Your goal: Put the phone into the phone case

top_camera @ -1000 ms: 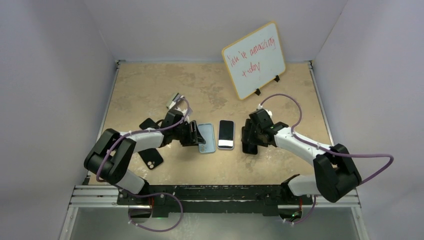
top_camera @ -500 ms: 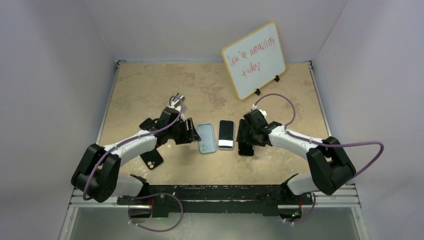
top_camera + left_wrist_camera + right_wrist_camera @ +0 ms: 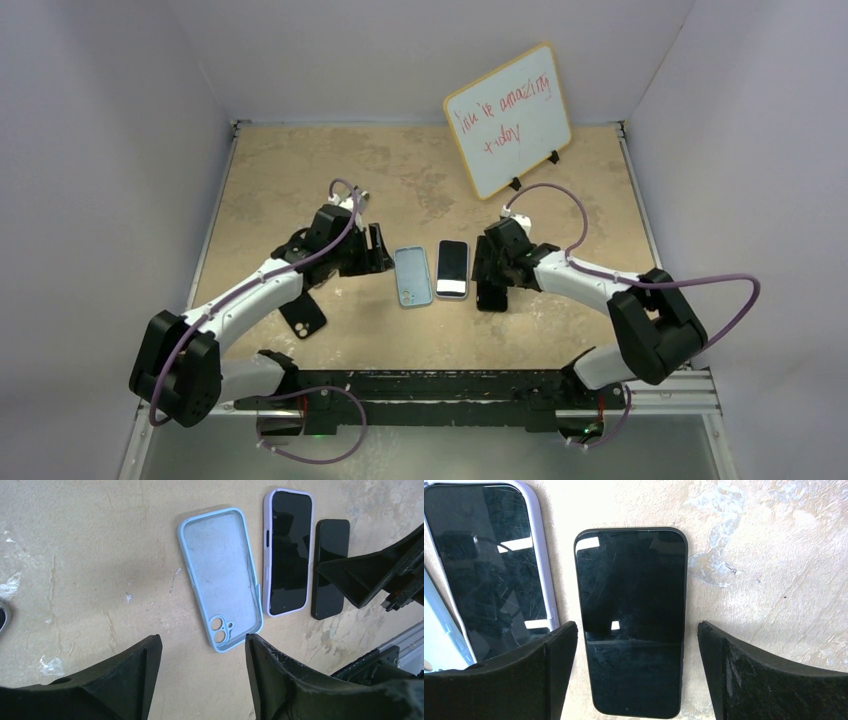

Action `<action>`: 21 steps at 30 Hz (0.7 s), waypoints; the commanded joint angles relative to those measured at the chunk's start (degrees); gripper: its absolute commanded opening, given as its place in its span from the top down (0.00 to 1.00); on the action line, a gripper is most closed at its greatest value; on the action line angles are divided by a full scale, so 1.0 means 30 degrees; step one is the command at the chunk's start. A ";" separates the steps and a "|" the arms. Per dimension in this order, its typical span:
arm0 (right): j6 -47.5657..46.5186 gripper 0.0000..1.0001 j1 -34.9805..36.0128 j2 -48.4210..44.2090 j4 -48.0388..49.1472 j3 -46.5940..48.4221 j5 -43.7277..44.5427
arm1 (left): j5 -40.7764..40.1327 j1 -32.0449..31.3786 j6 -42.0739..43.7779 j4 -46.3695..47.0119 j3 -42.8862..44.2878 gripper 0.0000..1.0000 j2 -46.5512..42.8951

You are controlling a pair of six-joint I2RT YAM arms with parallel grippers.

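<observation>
An empty light blue phone case lies inside up on the table, camera cut-out toward my left gripper. That gripper is open and holds nothing, its fingertips just short of the case's near end. Beside the case lies a phone in a lilac case, screen up. Right of that, a bare black phone lies flat, screen up. My right gripper hovers open over it, one finger on each long side, touching nothing. From above, the blue case sits between the left gripper and the right gripper.
A whiteboard with red writing stands at the back right. A black phone case lies near the left arm, and another black object is partly hidden behind that arm. White walls close in the table on three sides.
The left gripper has pulled back to the left, off the blue case, and opened wider. The right gripper has opened wider and shifted slightly left over the black phone.
</observation>
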 commanded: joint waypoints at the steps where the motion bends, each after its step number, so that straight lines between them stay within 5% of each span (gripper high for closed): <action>1: -0.0248 0.11 0.0661 0.0899 0.0063 0.0342 0.0556 | -0.0802 0.0068 0.0479 -0.0648 0.0735 0.35 -0.0537; 12: 0.0239 0.25 0.2030 0.3380 -0.1944 0.1340 0.2223 | -0.2016 0.0086 0.0906 -0.1293 0.0925 0.32 -0.0553; 21: 0.0378 0.47 0.2200 0.2700 -0.2026 0.1501 0.1946 | -0.0728 0.0151 0.0651 -0.0547 0.0586 0.32 -0.0271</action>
